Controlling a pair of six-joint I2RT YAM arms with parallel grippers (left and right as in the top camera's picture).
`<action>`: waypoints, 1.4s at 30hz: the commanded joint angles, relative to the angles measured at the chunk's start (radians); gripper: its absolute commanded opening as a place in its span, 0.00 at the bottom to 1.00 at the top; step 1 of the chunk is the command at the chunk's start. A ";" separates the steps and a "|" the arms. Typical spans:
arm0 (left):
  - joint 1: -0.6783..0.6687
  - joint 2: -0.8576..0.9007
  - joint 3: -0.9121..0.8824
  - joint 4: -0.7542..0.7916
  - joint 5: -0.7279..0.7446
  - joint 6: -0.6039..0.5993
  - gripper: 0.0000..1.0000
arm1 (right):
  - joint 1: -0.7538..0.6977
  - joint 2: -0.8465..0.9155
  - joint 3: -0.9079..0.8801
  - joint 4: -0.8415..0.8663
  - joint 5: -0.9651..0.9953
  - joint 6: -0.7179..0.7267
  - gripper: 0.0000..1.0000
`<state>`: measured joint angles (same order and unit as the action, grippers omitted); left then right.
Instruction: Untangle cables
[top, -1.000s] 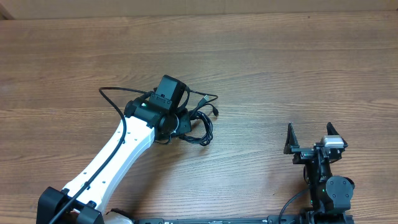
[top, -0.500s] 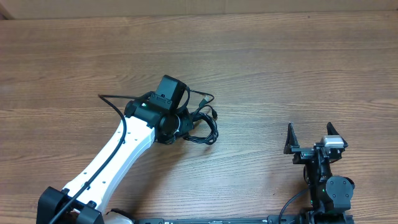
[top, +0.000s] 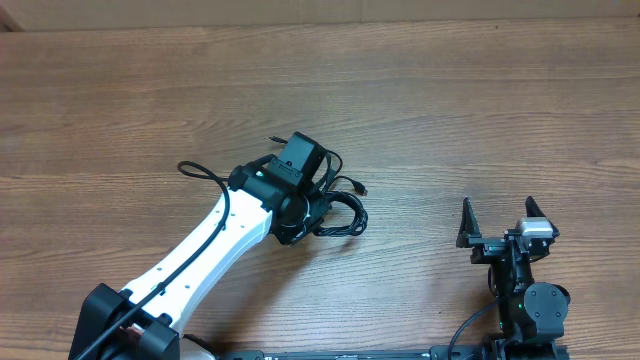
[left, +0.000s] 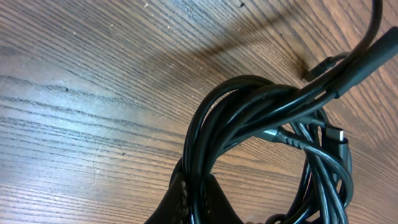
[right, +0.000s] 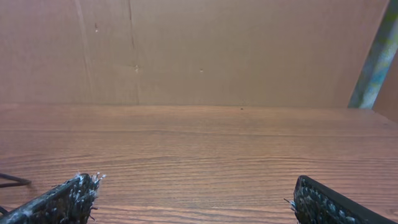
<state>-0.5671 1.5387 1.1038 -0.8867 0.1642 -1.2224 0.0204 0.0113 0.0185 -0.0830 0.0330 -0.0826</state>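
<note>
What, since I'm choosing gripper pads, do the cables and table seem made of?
The cables: black rubbery or plastic jacket, smooth with a faint sheen on the bends; one plug tip looks like silvery metal. The table: matte wood-grain surface, solid wood or laminate, cannot tell.

The right gripper (right: 193, 196) is holding its jaws spread wide, dark textured fingertips (right: 65, 200) showing at both lower corners. The wood-grain table (right: 205, 143) is running ahead to a brown cardboard wall (right: 217, 50). A thin black cord (right: 13, 180) is entering at the left edge, near one fingertip; a pale strip (right: 373, 62) is leaning at far right
</note>
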 joint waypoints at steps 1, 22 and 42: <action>-0.031 0.005 -0.003 0.005 -0.043 -0.024 0.04 | 0.001 -0.008 -0.011 0.002 0.002 -0.005 1.00; -0.066 0.045 0.032 0.219 -0.253 1.283 0.57 | 0.001 -0.008 -0.011 0.002 0.002 -0.005 1.00; -0.066 0.342 0.036 0.433 -0.144 0.987 0.04 | 0.001 -0.008 -0.011 0.002 0.002 -0.005 1.00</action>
<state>-0.6350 1.8816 1.1210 -0.4465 0.0185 -0.1383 0.0204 0.0109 0.0185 -0.0830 0.0330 -0.0826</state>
